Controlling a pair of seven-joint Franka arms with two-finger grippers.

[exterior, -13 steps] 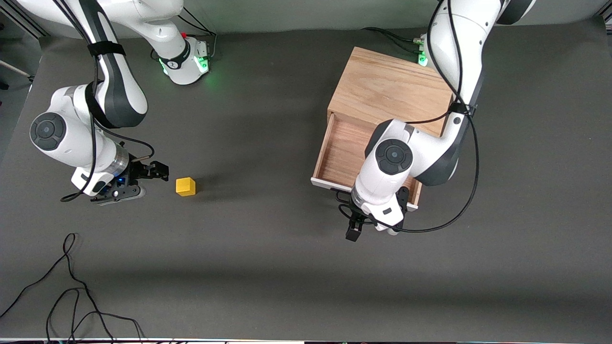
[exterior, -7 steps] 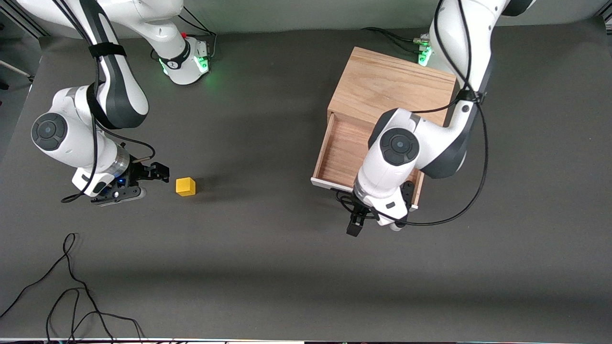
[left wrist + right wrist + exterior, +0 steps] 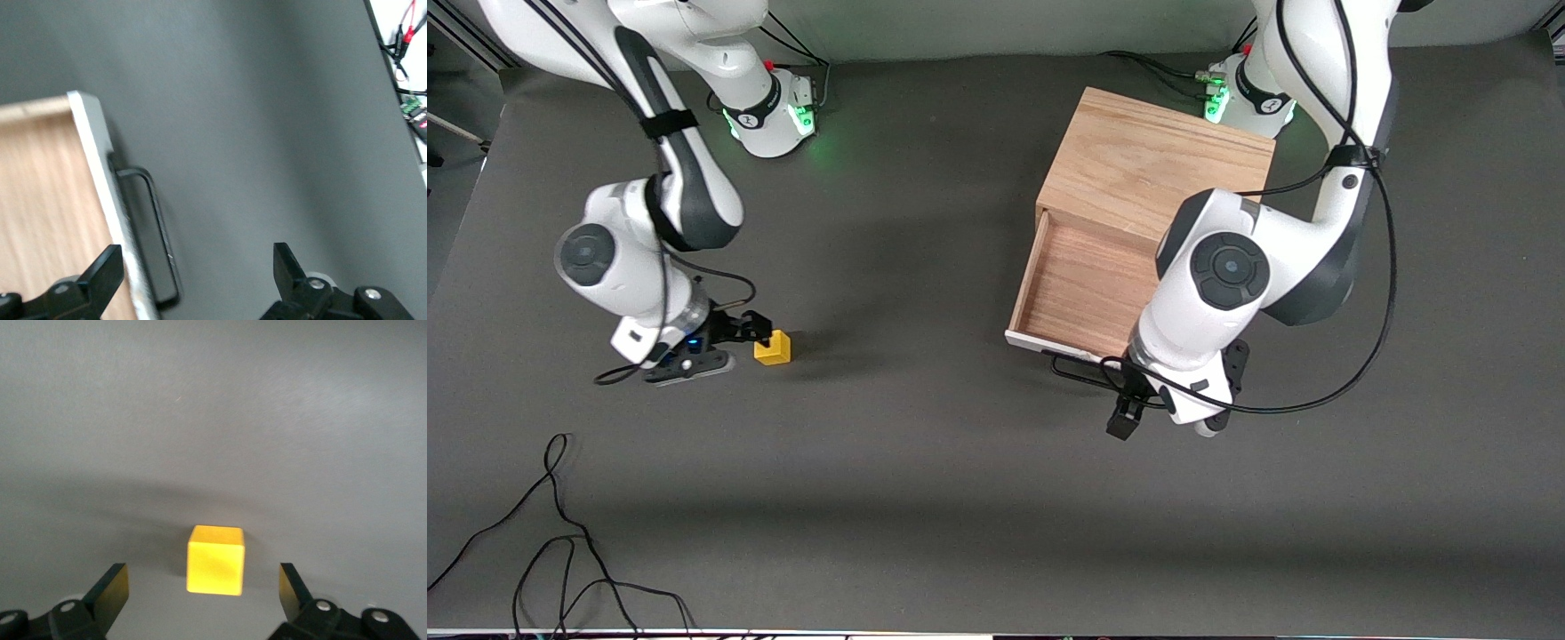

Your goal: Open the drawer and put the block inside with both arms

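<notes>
The yellow block (image 3: 772,348) lies on the dark table toward the right arm's end. My right gripper (image 3: 758,330) is well above it and open. In the right wrist view the block (image 3: 215,569) sits below the spread fingers (image 3: 112,585), touching neither, and the right gripper (image 3: 202,588) is empty. The drawer (image 3: 1080,284) is pulled out of the oak cabinet (image 3: 1156,164) and holds nothing. My left gripper (image 3: 1134,411) is open and empty over the table just in front of the drawer. The left wrist view (image 3: 197,261) shows the white front panel (image 3: 100,180) and black handle (image 3: 159,230).
Loose black cables (image 3: 560,533) lie on the table nearer the front camera, toward the right arm's end. The arms' green-lit bases (image 3: 783,116) (image 3: 1232,93) stand at the table's edge farthest from the front camera. The left arm's cable (image 3: 1280,404) loops beside the drawer.
My right gripper has moved down toward the block, which still lies below its fingers. My left gripper has shifted along the drawer front toward the left arm's end. Drawer and block have not moved.
</notes>
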